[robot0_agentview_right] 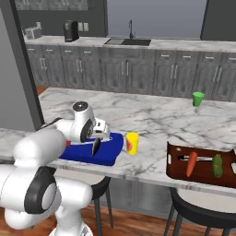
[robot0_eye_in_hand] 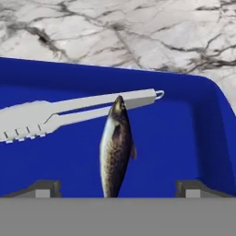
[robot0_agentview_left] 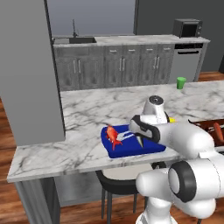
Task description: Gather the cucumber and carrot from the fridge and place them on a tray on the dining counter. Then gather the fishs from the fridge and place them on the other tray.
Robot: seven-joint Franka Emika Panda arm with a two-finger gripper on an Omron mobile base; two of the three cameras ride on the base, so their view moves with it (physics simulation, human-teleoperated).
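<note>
Arm: we find it bent forward over the near edge of the dining counter (robot0_agentview_left: 87,109), wrist turned down, the gripper (robot0_agentview_left: 131,139) hanging low above the blue tray (robot0_agentview_left: 151,148).

Gripper: in the hand view its two fingertips (robot0_eye_in_hand: 44,188) stand far apart at either side, and nothing is clamped between them.

Silver fish (robot0_eye_in_hand: 115,147): we see it lying in the blue tray, between the spread tips, its head touching a pair of grey tongs (robot0_eye_in_hand: 69,113) that also lies in the tray.

Red fish (robot0_agentview_left: 113,134): at the left end of the same tray in the left base view.

Brown tray (robot0_agentview_right: 177,168): well to the right on the counter; it holds the carrot (robot0_agentview_right: 191,164) and the cucumber (robot0_agentview_right: 217,165), side by side.

Also on the counter: a yellow cup (robot0_agentview_right: 132,143) just beside the blue tray and a green cup (robot0_agentview_right: 197,98) farther back.
</note>
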